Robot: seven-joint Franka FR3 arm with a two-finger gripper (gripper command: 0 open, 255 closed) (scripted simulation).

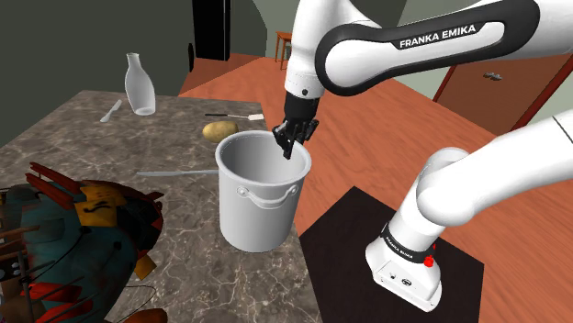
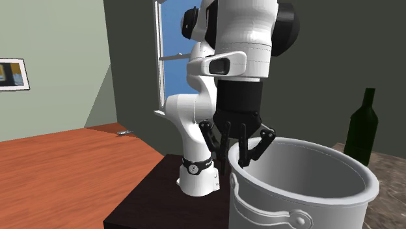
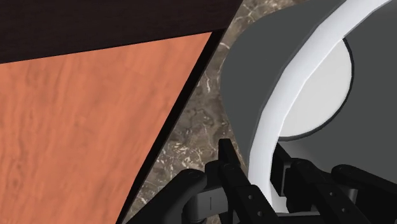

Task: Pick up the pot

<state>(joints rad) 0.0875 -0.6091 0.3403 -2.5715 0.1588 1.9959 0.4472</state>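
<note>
A tall light grey pot (image 1: 257, 206) with a bail handle stands near the edge of the marbled brown counter (image 1: 83, 138), close to the stand. My black gripper (image 1: 290, 147) comes down onto its rim on the stand's side. In the second exterior view the gripper (image 2: 241, 159) straddles the pot (image 2: 306, 195) wall, one finger inside and one outside. In the wrist view the pot's white rim (image 3: 273, 121) runs between the two fingers of the gripper (image 3: 261, 184), and both are still open around it.
On the counter behind the pot lie a tan potato-like lump (image 1: 219, 129), a white bottle (image 1: 139, 84), a spoon (image 1: 110, 112) and a long utensil (image 1: 174, 172). A colourful bulky object (image 1: 64, 229) fills the near left. A dark green bottle (image 2: 362, 130) stands beyond the pot.
</note>
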